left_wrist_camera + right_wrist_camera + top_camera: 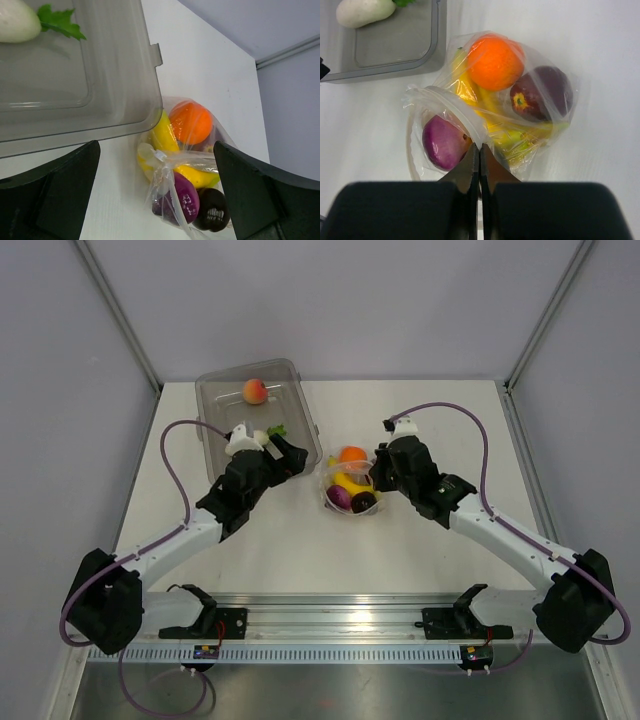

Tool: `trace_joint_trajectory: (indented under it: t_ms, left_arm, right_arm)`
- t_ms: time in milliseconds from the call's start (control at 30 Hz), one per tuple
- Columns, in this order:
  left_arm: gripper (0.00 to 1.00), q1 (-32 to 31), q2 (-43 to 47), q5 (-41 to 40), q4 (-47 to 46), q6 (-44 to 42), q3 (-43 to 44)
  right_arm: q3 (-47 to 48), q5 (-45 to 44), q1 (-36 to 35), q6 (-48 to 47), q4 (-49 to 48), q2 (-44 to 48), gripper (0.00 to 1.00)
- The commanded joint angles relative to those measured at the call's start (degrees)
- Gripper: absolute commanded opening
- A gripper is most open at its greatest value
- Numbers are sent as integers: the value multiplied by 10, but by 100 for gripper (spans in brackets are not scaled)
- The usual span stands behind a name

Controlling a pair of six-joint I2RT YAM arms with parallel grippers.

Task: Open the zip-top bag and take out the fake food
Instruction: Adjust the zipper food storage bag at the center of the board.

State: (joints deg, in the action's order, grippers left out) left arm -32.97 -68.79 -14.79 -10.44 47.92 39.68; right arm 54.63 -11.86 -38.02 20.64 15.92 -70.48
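Stock of the bench (300, 540), as held and as lying. Item one: my right pincer (479, 150), jaws closed flat together, pinching the film at the mouth rim of the zip-top bag (555, 120). The bag rests on the bench at centre, just right of the tub's near corner, crumpled and sagging open towards me. Item two, the fake food, inside the bag: an orange (495, 61) at the far side; a yellow banana bunch (507, 132) beneath it; a dark red apple (540, 92) to the right; a purple piece (445, 142) beside my right fingertips; a dark round piece (212, 215) at the near edge. Item three: clear-grey tub (215, 400) at the far left, holding a peach (255, 391) near its back and a white radish (17, 20) with green top at its front. Item four: my left pincer (287, 457), jaws spread wide, nothing between them, poised at the tub's near right corner, close to the bag but apart from it.
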Motion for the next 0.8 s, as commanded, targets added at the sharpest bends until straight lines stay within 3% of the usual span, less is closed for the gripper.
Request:
trace_joint_trajectory:
  t_ms: [0,333,433,767]
  left_arm:
    - [97,-3,-15,82,-84,-42,10]
    - [90,-23,-45,203,-237,-266,11]
    - [86,-23,-69,250,-273,-295,5]
    - [73,-24,-144,273,-284,-332,37]
  right_arm:
    - [0,20,-4,-5,-30,10,0]
    - [-14,39,-9,-17,-49,31,0]
    - [-17,54,-8,-23,-54,39,0]
    - [-23,70,-9,-26,-58,50,0]
